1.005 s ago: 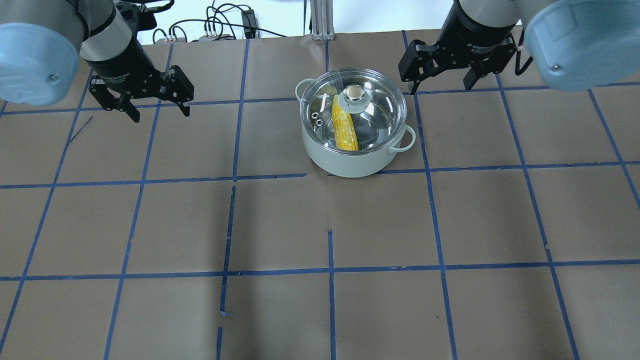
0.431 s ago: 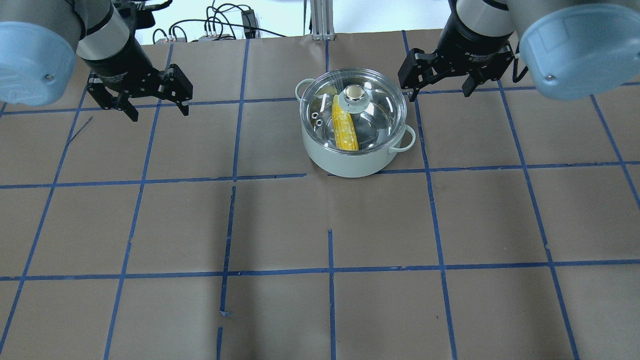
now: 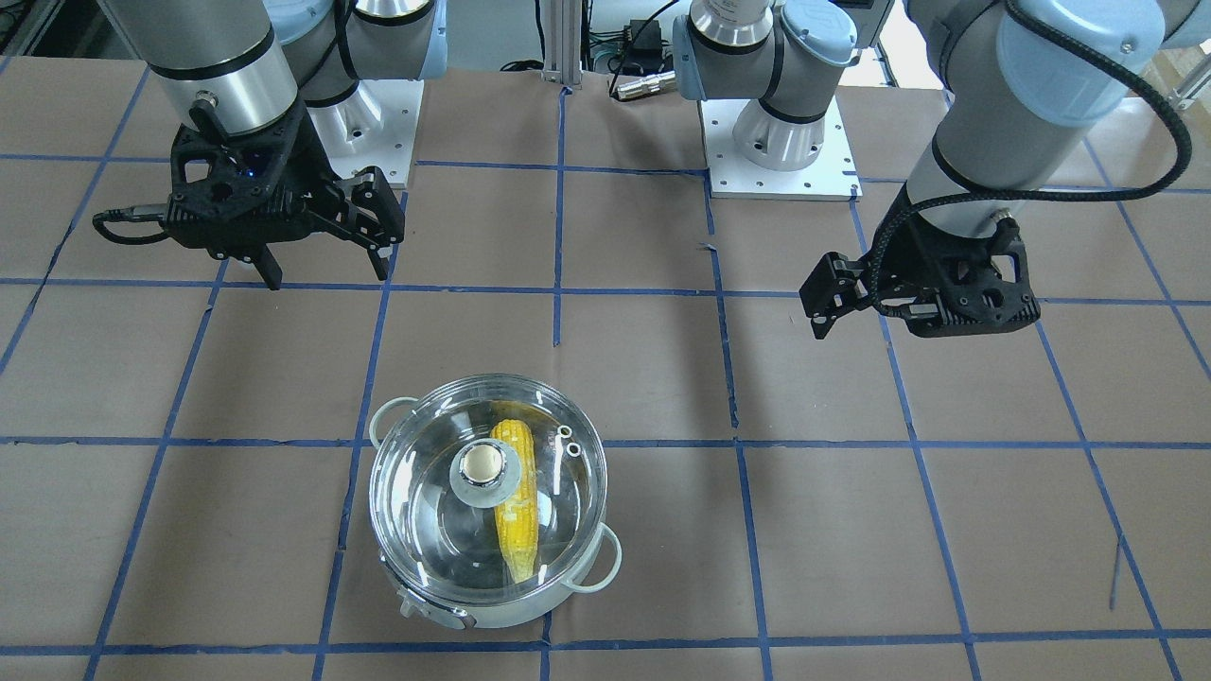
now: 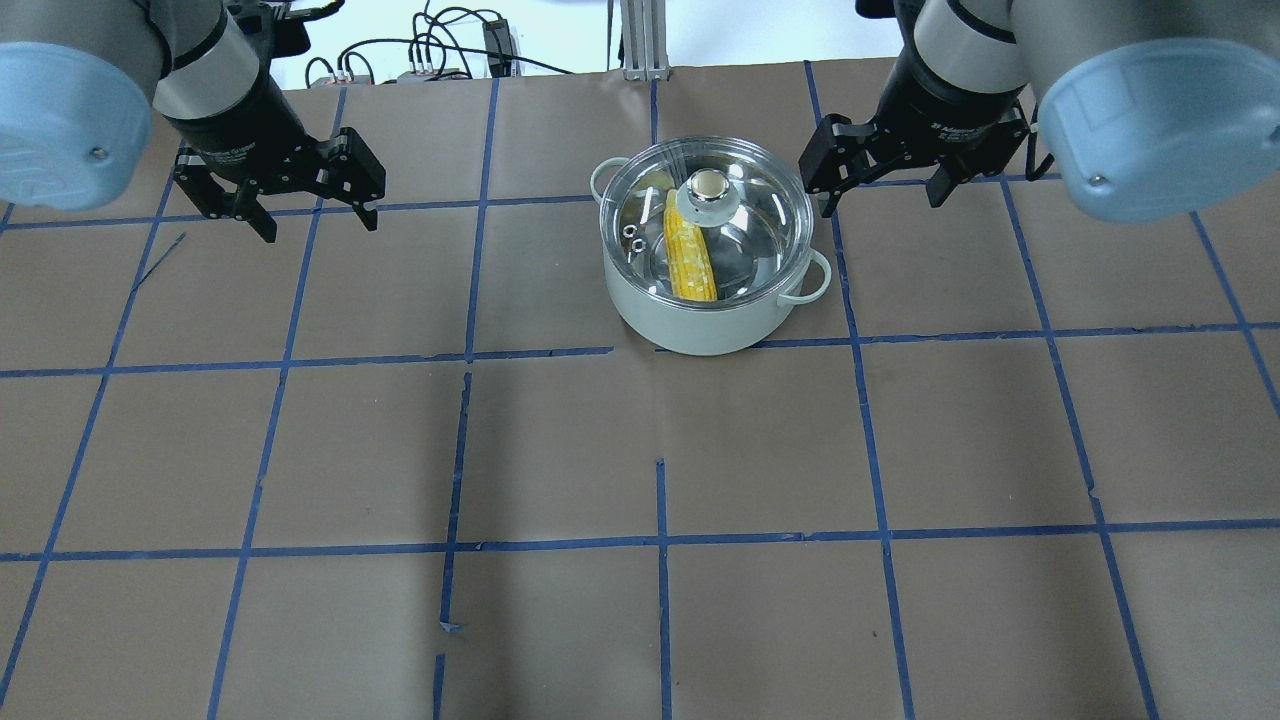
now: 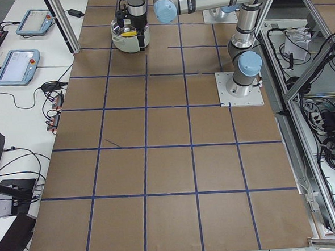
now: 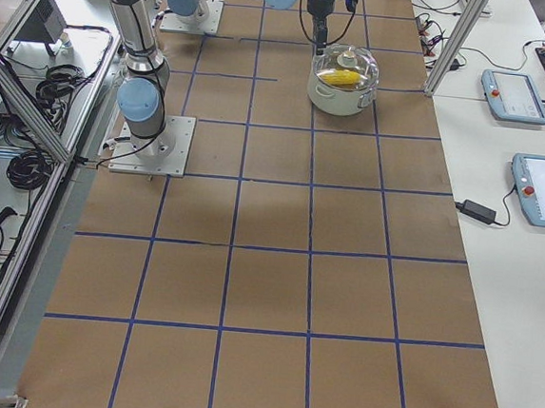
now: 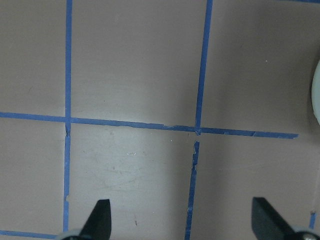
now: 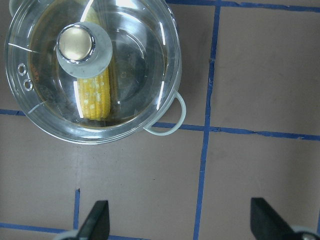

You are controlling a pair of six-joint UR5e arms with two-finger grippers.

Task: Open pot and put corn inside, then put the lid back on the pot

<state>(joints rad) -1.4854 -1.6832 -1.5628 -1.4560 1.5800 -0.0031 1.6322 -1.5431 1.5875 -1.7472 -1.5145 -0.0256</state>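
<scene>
Plainly, corn [image 4: 690,258] lies in the pot [image 4: 700,328] under the lid [image 4: 765,222], near the table [image 4: 600,450]'s far edge; left gripper [image 4: 320,226] and right gripper [image 4: 882,203] hang spread wide, empty.

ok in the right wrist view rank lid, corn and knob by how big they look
1. lid, widest by far
2. corn, longer than the knob though partly hidden under it
3. knob, grey base included
</scene>
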